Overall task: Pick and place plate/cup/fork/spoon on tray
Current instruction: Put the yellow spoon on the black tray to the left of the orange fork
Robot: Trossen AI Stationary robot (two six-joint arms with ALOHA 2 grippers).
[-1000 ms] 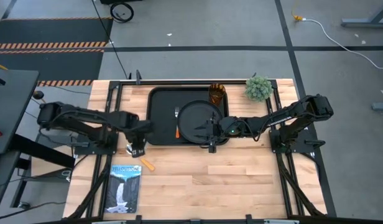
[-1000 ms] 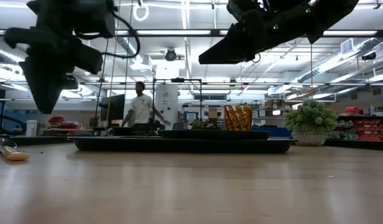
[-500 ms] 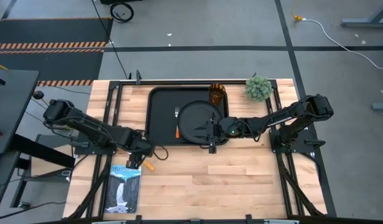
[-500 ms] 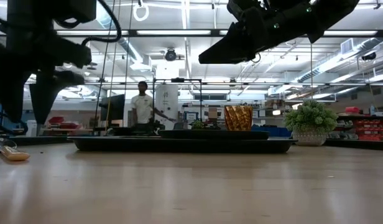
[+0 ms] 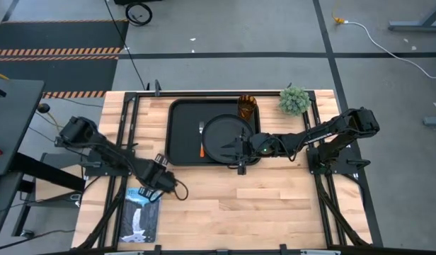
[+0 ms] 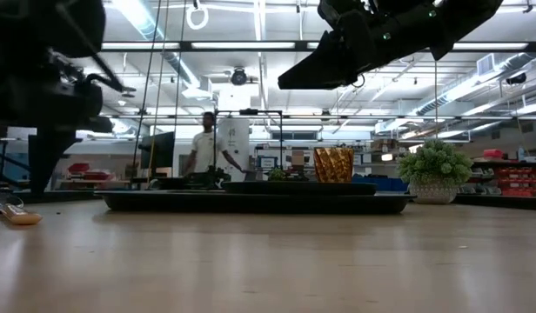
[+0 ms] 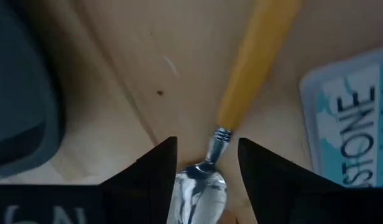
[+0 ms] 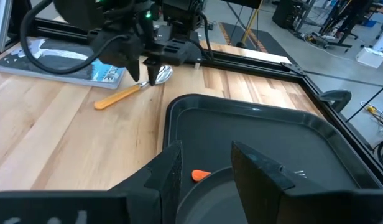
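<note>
While the left pincer [image 5: 163,185] hangs low over the spoon [image 7: 201,186] on the table [image 5: 260,198], its two dark fingers [image 7: 148,177] stand apart, one on each side of the shiny bowl, and they are not squeezing it. The spoon lies flat on the wood, off the tray [image 5: 181,134], near the tray's front left corner. Its yellow-orange handle [image 7: 253,62] points away from the pincer. Just beside the spoon lies a blue and white book [image 5: 141,214], and the handle end comes close to the book's edge. In the right wrist view the spoon [image 8: 134,88] can be seen between the book [image 8: 61,59] and the tray [image 8: 272,134], with the left pincer [image 8: 149,76] right over its bowl. The right pincer [image 5: 236,149] waits above the front edge of the round black plate [image 5: 221,134], and its fingers [image 8: 163,177] are apart with nothing between them. The plate sits on the tray, toward the right side. The fork [image 5: 202,140] lies on the tray too, just left of the plate, with its orange handle toward the front. The brown cup [image 5: 247,107] stands upright in the tray's back right corner, right by the plate. A small green plant [image 5: 294,100] stands on the table near the back right corner, apart from the tray. In the low view a person [image 6: 204,148] stands far off in the room behind the table.
</note>
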